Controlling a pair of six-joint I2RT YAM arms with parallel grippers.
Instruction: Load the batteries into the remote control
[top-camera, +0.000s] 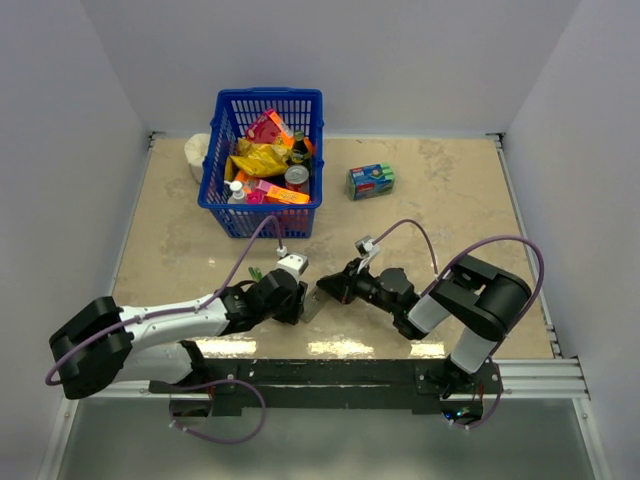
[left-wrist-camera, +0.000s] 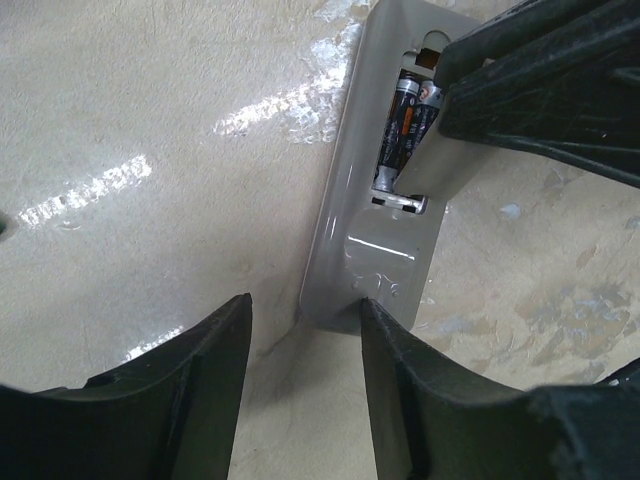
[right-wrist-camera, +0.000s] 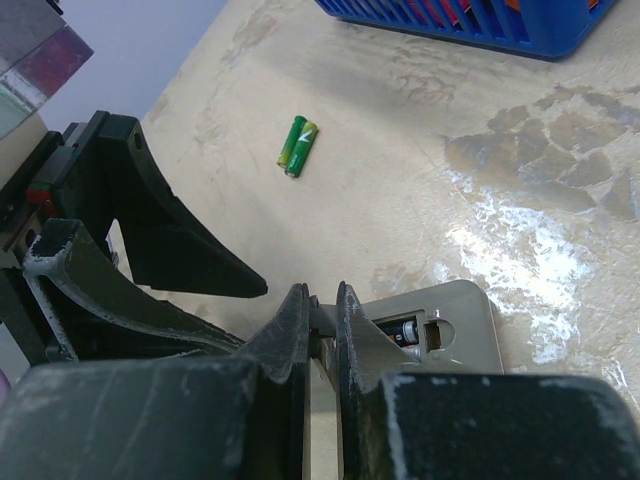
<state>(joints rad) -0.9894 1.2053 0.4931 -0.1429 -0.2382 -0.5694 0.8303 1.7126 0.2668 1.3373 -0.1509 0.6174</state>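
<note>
A pale, glossy, stone-patterned desk (top-camera: 180, 230) between white walls was seen from above. The remote control (top-camera: 312, 303) lay near the middle of the near edge, between both arms. A blue basket (top-camera: 262, 165) stood by the far edge, with a blue-green box (top-camera: 370, 181) beside it, its print unreadable.

From the left wrist, the left fingers (left-wrist-camera: 215, 370) were seen spread, one tip over the remote's end, nothing clamped. The batteries (left-wrist-camera: 400, 125) sat in the open compartment, their orange marking illegible. The remote was judged light, stiff and apt to slide, and best held across its long edges. The batteries were judged small and slippery.

From the right wrist, the right fingers (right-wrist-camera: 295, 320) were seen closed nearly together at the compartment. Two green sticks (right-wrist-camera: 297, 146) lay side by side, with no writing readable.
</note>
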